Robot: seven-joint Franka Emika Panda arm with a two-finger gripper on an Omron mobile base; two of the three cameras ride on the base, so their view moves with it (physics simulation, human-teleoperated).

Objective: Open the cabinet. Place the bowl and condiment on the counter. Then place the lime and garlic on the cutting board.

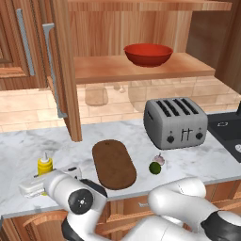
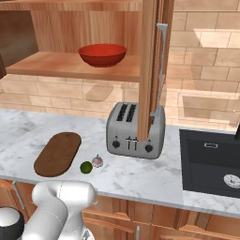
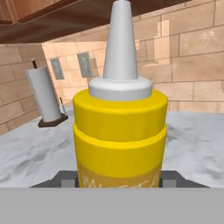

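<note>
The condiment [image 3: 119,127] stood upright on the counter [image 1: 19,146], gripped between the end effector's [image 1: 47,181] part-open fingers. Well off to its right lay the cutting board [image 1: 113,164], then the lime [image 1: 155,168] and garlic [image 1: 160,159] together. High above, the bowl [image 1: 148,54] sat in the open cabinet [image 1: 141,70].

You get even, bright rendered light; soft shadows sit under the bowl [image 1: 148,54] and toaster [image 1: 175,123]. The condiment [image 3: 119,131] looks coarse and slightly blurred up close.

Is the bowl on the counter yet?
No, the bowl sits on the cabinet's lower shelf, above the counter.
</note>
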